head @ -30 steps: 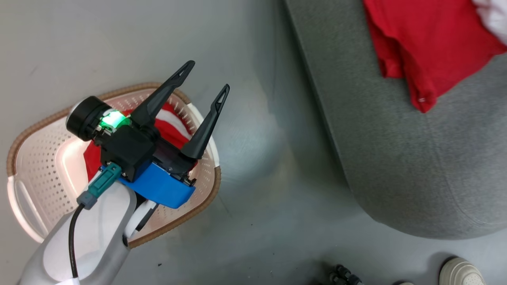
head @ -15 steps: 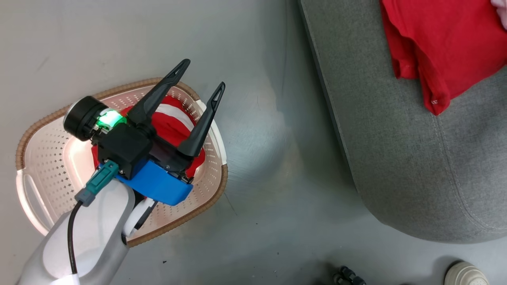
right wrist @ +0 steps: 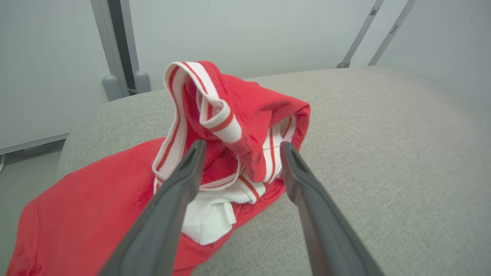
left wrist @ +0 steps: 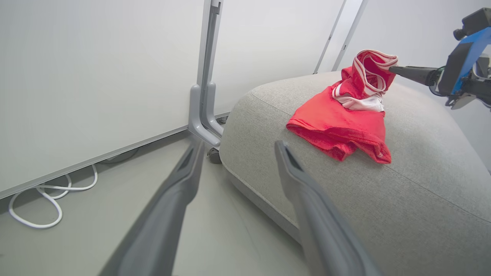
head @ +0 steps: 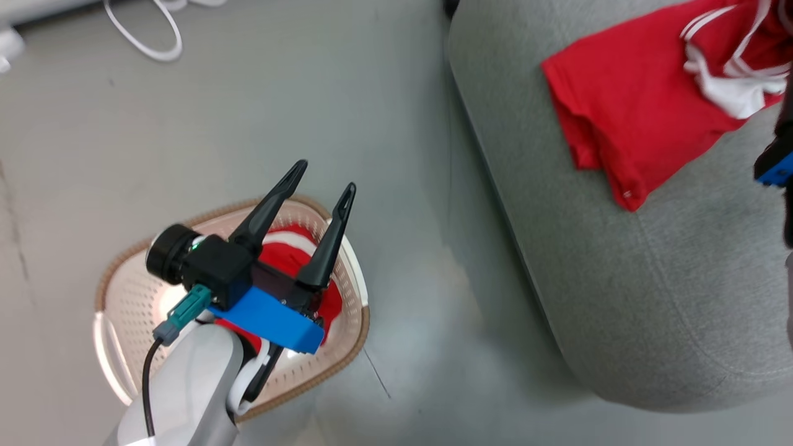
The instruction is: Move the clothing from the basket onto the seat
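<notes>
While left pincer (head: 326,173) hangs spread above basket (head: 124,291) with red garment (head: 291,244) beside seat (head: 650,279), right pincer (right wrist: 242,143) gapes around second garment's (right wrist: 245,111) upright fold on seat.

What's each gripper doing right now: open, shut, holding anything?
Left gripper: open, empty, over the basket.
Right gripper: open, fingers either side of the red garment on the seat, not clamped.
</notes>
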`<state>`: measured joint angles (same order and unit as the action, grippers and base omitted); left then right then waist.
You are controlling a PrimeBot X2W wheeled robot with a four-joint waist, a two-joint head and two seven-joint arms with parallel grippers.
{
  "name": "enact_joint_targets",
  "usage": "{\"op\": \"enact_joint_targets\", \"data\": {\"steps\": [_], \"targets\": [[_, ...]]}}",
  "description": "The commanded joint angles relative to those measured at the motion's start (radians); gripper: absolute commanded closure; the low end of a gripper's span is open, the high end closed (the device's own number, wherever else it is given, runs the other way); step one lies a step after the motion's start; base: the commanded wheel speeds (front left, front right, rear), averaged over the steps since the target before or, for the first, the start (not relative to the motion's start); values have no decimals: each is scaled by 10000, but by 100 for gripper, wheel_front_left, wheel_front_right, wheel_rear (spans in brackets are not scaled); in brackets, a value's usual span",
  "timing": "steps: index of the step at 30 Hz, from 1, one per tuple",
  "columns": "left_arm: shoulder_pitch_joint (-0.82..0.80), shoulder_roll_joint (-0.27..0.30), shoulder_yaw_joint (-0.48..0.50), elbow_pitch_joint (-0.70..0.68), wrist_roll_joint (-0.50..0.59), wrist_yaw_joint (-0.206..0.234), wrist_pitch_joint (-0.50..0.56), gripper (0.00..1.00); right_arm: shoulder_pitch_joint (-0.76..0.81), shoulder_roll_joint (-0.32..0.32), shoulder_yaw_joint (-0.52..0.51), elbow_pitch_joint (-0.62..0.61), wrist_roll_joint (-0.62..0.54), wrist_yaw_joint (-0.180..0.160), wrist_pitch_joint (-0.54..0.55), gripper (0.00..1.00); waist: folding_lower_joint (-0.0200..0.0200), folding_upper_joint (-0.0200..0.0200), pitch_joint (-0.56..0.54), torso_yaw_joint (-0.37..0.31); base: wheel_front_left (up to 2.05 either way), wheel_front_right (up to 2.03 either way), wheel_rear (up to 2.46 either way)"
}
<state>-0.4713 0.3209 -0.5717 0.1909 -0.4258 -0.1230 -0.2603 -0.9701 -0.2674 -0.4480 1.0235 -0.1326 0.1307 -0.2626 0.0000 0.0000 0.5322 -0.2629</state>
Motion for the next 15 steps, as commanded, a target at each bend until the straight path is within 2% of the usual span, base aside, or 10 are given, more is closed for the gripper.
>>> {"op": "enact_joint_targets", "data": {"steps": [1,7,15], "targets": [[280,-123,245,3,-76,19,-56,0,337,20,222,-20,-14,1,-32,0,0,0,-1219,162,0,0,0],[1670,-635,1278,12,-83,12,-58,0,1315,323,1459,-583,388,1,-32,0,0,0,-2713,391,0,0,0],[3127,-1148,2594,104,124,-42,-51,0,3352,710,2907,-2415,1484,1,-30,0,0,0,-4026,1019,0,0,0]]}}
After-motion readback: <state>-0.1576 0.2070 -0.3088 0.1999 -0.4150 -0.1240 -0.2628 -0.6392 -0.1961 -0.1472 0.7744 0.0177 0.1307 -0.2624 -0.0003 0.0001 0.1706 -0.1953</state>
